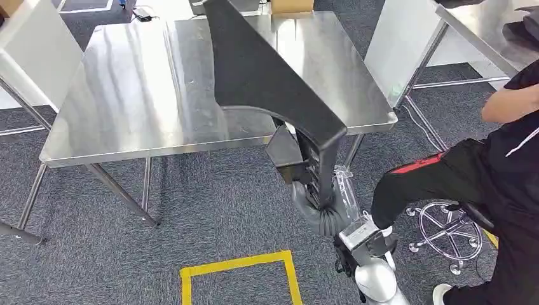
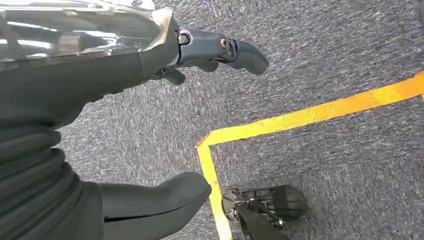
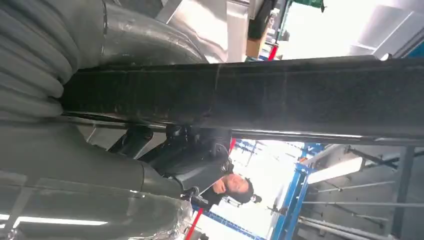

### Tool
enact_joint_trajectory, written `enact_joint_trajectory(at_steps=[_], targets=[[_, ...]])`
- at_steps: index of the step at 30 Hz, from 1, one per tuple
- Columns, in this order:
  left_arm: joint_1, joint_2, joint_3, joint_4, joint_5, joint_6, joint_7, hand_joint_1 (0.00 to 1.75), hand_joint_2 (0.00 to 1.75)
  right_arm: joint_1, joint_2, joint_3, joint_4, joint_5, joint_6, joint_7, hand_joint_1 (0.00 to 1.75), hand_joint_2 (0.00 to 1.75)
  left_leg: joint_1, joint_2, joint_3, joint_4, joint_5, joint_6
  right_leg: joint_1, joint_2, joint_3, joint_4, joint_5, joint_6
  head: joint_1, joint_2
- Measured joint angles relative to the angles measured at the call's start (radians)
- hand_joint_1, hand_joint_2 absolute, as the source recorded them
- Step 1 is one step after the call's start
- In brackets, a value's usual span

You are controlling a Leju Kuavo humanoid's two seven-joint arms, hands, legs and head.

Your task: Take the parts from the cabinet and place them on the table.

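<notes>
— What are your fingers doing?

— My right hand (image 1: 313,190) is gripping the lower end of a large black part (image 1: 267,70), fingers wrapped tight around it. In the right wrist view the part (image 3: 280,92) is running across as a dark bar with my thumb (image 3: 90,170) pressing beneath it.

— And where is the part sitting?

— It is slanting up from my hand over the steel table (image 1: 133,95), its wide end reaching across the tabletop; I cannot tell whether it is touching the surface.

— Anything nearby?

— A person (image 1: 489,171) in black is sitting on a wheeled stool (image 1: 445,232) just to my right, close to my forearm. Yellow tape (image 1: 238,267) is marking a square on the grey carpet (image 1: 191,210).

— Your other hand?

— My left hand (image 2: 150,100) is hanging over the carpet (image 2: 325,50) beside the tape (image 2: 310,117), fingers (image 2: 235,50) spread apart, holding nothing.
</notes>
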Motion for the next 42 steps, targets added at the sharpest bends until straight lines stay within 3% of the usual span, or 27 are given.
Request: enact_joint_trajectory(at_steps=[2, 4, 5, 7, 9, 10, 11, 14, 15, 16, 17, 19, 20, 21, 25, 26, 27, 30, 31, 32, 34, 35, 36, 39, 40, 41, 42], targets=[[0.002, -0.001, 0.000, 0.000, 0.000, -0.001, 0.000, 0.00, 1.75, 0.001, 0.000, 0.000, 0.000, 0.000, 0.000, 0.000, 1.75, 1.75, 0.000, -0.006, 0.010, 0.001, -0.009, -0.004, -0.001, 0.000, 0.009, -0.058, 0.048, 0.021, 0.000, 0.000], [0.002, -0.002, 0.000, 0.000, 0.000, -0.001, 0.000, 0.00, 1.75, 0.000, 0.000, 0.000, 0.000, 0.000, 0.000, 0.000, 1.75, 1.75, 0.000, -0.012, 0.029, 0.003, -0.023, -0.011, -0.004, 0.000, 0.092, -0.249, 0.143, 0.041, 0.000, 0.000], [0.002, -0.002, 0.000, 0.000, 0.000, -0.001, 0.000, 0.00, 1.75, 0.000, 0.000, 0.000, 0.000, 0.000, 0.000, 0.000, 1.75, 1.75, -0.003, -0.013, 0.030, 0.005, -0.029, -0.017, -0.005, 0.000, 0.113, -0.308, 0.164, 0.036, 0.002, 0.000], [0.001, -0.001, 0.000, 0.000, 0.000, -0.001, 0.000, 0.00, 1.75, 0.000, 0.001, 0.001, -0.001, 0.000, 0.000, 0.000, 1.75, 1.75, -0.010, -0.015, 0.031, 0.010, -0.042, -0.026, -0.004, 0.001, 0.121, -0.311, 0.162, 0.013, -0.001, 0.000], [0.002, -0.001, 0.000, 0.000, 0.000, 0.000, 0.000, 0.00, 1.75, 0.001, 0.001, 0.000, -0.001, 0.000, 0.000, 0.000, 1.75, 1.75, -0.004, -0.013, 0.034, 0.007, -0.045, -0.034, -0.002, 0.002, 0.122, -0.311, 0.159, 0.003, -0.002, 0.000], [0.001, 0.002, 0.000, 0.000, 0.000, 0.003, 0.000, 0.00, 1.75, 0.001, 0.003, 0.000, -0.004, 0.003, 0.000, 0.001, 1.75, 1.75, -0.001, -0.013, 0.035, 0.011, -0.053, -0.042, -0.017, 0.002, 0.132, -0.321, 0.160, -0.006, 0.000, 0.000], [0.001, -0.002, 0.000, 0.000, -0.002, 0.003, 0.000, 0.00, 1.75, 0.002, 0.005, 0.000, -0.005, 0.005, 0.000, 0.001, 1.75, 1.75, 0.000, -0.008, 0.027, 0.034, -0.066, -0.049, -0.015, 0.002, 0.141, -0.323, 0.156, -0.011, -0.002, 0.000], [0.002, 0.000, 0.000, 0.000, -0.001, 0.005, 0.000, 0.00, 1.75, 0.004, 0.010, -0.002, -0.005, 0.006, 0.000, 0.002, 1.75, 1.75, 0.011, -0.001, -0.096, 0.254, -0.153, -0.067, -0.016, -0.001, 0.155, -0.322, 0.143, -0.027, -0.004, 0.000], [0.003, 0.000, 0.000, 0.000, -0.001, 0.005, 0.000, 0.00, 1.75, 0.006, 0.010, -0.002, -0.005, 0.006, 0.001, 0.002, 1.75, 1.75, 0.014, 0.001, -0.136, 0.309, -0.161, -0.071, -0.016, -0.001, 0.157, -0.322, 0.140, -0.029, -0.005, 0.000], [0.005, -0.001, 0.000, 0.000, -0.001, 0.005, 0.000, 0.00, 1.75, 0.008, 0.010, -0.002, -0.005, 0.007, 0.001, 0.002, 1.75, 1.75, 0.018, 0.002, -0.156, 0.318, -0.144, -0.074, -0.016, 0.000, 0.162, -0.322, 0.134, -0.026, -0.005, 0.000], [0.004, 0.000, 0.000, 0.000, -0.001, 0.005, 0.001, 0.00, 1.75, 0.010, 0.010, -0.003, -0.005, 0.008, 0.001, 0.002, 1.75, 1.75, 0.022, 0.003, -0.150, 0.282, -0.105, -0.075, -0.019, 0.001, 0.169, -0.322, 0.129, -0.024, -0.005, 0.000], [0.003, 0.001, 0.001, 0.000, -0.001, 0.005, 0.001, 0.00, 1.75, 0.011, 0.011, -0.003, -0.005, 0.009, 0.002, 0.002, 1.75, 1.75, 0.028, 0.007, -0.083, 0.118, 0.004, -0.077, -0.023, 0.002, 0.191, -0.322, 0.114, -0.014, -0.005, 0.000], [0.003, 0.001, 0.001, 0.000, -0.001, 0.005, 0.001, 0.00, 1.75, 0.011, 0.011, -0.004, -0.005, 0.009, 0.003, 0.002, 1.75, 1.75, 0.030, 0.010, -0.052, 0.046, 0.034, -0.077, -0.023, 0.002, 0.199, -0.322, 0.106, -0.006, -0.004, 0.000], [0.002, 0.000, 0.001, 0.001, -0.001, 0.005, 0.001, 0.00, 1.75, 0.010, 0.010, -0.005, -0.006, 0.009, 0.004, 0.001, 1.75, 1.75, 0.019, 0.010, -0.034, 0.030, 0.010, -0.078, -0.010, 0.003, 0.197, -0.320, 0.099, 0.004, -0.006, 0.000], [0.001, 0.000, 0.002, 0.000, 0.000, 0.005, 0.002, 0.00, 1.75, 0.012, 0.010, -0.004, -0.006, 0.009, 0.011, -0.003, 1.75, 1.75, 0.009, 0.002, -0.026, 0.026, -0.003, -0.038, -0.007, 0.000, 0.211, -0.332, 0.090, 0.033, -0.006, 0.000], [0.003, -0.001, 0.003, 0.000, 0.000, 0.006, 0.001, 0.00, 1.75, 0.013, 0.009, -0.004, -0.006, 0.009, 0.011, -0.005, 1.75, 1.75, 0.012, 0.003, -0.012, 0.017, -0.002, -0.030, -0.014, 0.000, 0.204, -0.313, 0.081, 0.034, -0.003, 0.000], [0.001, -0.002, 0.006, 0.000, 0.000, 0.007, 0.000, 0.00, 1.75, 0.013, 0.009, -0.004, -0.006, 0.008, 0.011, -0.008, 1.75, 1.75, 0.011, 0.003, -0.005, 0.014, -0.006, -0.019, -0.012, 0.000, 0.177, -0.259, 0.063, 0.028, -0.004, 0.000], [0.001, 0.000, 0.011, 0.000, 0.000, 0.008, 0.000, 0.00, 1.75, 0.021, 0.007, -0.004, -0.005, 0.008, 0.012, -0.010, 1.75, 1.75, 0.003, 0.002, 0.004, 0.014, -0.019, -0.004, -0.008, 0.001, 0.021, -0.018, -0.005, 0.017, -0.002, 0.000], [0.002, 0.000, 0.013, 0.000, 0.000, 0.008, 0.000, 0.00, 1.75, 0.023, 0.005, -0.004, -0.005, 0.008, 0.012, -0.010, 1.75, 1.75, -0.001, -0.001, 0.010, 0.014, -0.024, -0.002, -0.007, 0.001, -0.006, 0.006, 0.004, 0.021, -0.002, 0.000], [0.003, -0.001, 0.014, 0.000, 0.000, 0.008, 0.000, 0.00, 1.75, 0.024, 0.004, -0.004, -0.005, 0.008, 0.012, -0.010, 1.75, 1.75, -0.005, -0.003, 0.017, 0.014, -0.030, -0.002, -0.005, 0.001, -0.007, -0.021, 0.031, 0.027, -0.002, 0.000], [0.003, -0.003, 0.015, 0.000, 0.000, 0.008, 0.000, 0.00, 1.75, 0.024, 0.003, -0.004, -0.005, 0.008, 0.012, -0.010, 1.75, 1.75, -0.012, -0.008, 0.041, 0.014, -0.044, -0.001, 0.004, 0.001, 0.054, -0.188, 0.127, 0.036, -0.002, 0.000], [0.003, -0.005, 0.015, 0.000, 0.000, 0.008, 0.000, 0.00, 1.75, 0.024, 0.003, -0.004, -0.005, 0.008, 0.012, -0.010, 1.75, 1.75, -0.013, -0.009, 0.050, 0.013, -0.053, -0.002, 0.009, 0.001, 0.090, -0.279, 0.171, 0.031, -0.002, 0.000], [0.002, -0.007, 0.015, 0.000, 0.000, 0.008, 0.001, 0.00, 1.75, 0.026, 0.003, -0.004, -0.005, 0.008, 0.012, -0.010, 1.75, 1.75, -0.021, -0.011, 0.054, 0.015, -0.063, -0.008, 0.018, 0.002, 0.101, -0.302, 0.174, 0.011, -0.005, 0.000], [0.001, -0.007, 0.015, 0.000, 0.000, 0.008, 0.000, 0.00, 1.75, 0.024, 0.002, -0.004, -0.005, 0.008, 0.012, -0.010, 1.75, 1.75, -0.015, -0.012, 0.056, 0.010, -0.072, -0.021, 0.020, 0.002, 0.108, -0.308, 0.169, -0.006, -0.003, 0.000], [0.001, -0.006, 0.016, 0.000, 0.000, 0.008, 0.000, 0.00, 1.75, 0.024, 0.002, -0.004, -0.005, 0.008, 0.012, -0.010, 1.75, 1.75, -0.015, -0.011, 0.059, 0.008, -0.075, -0.026, 0.014, 0.002, 0.113, -0.317, 0.170, -0.013, -0.003, 0.000], [0.000, -0.002, 0.016, -0.002, 0.000, 0.009, 0.000, 0.00, 1.75, 0.024, 0.003, -0.004, -0.006, 0.008, 0.013, -0.010, 1.75, 1.75, -0.010, -0.010, 0.059, 0.013, -0.084, -0.033, -0.008, 0.003, 0.129, -0.331, 0.173, -0.019, -0.003, 0.000], [0.000, -0.006, 0.016, -0.002, 0.001, 0.010, -0.003, 0.00, 1.75, 0.023, 0.002, -0.005, -0.006, 0.009, 0.013, -0.010, 1.75, 1.75, -0.010, -0.006, 0.046, 0.049, -0.098, -0.043, -0.005, 0.002, 0.142, -0.338, 0.168, -0.028, -0.005, 0.000]])
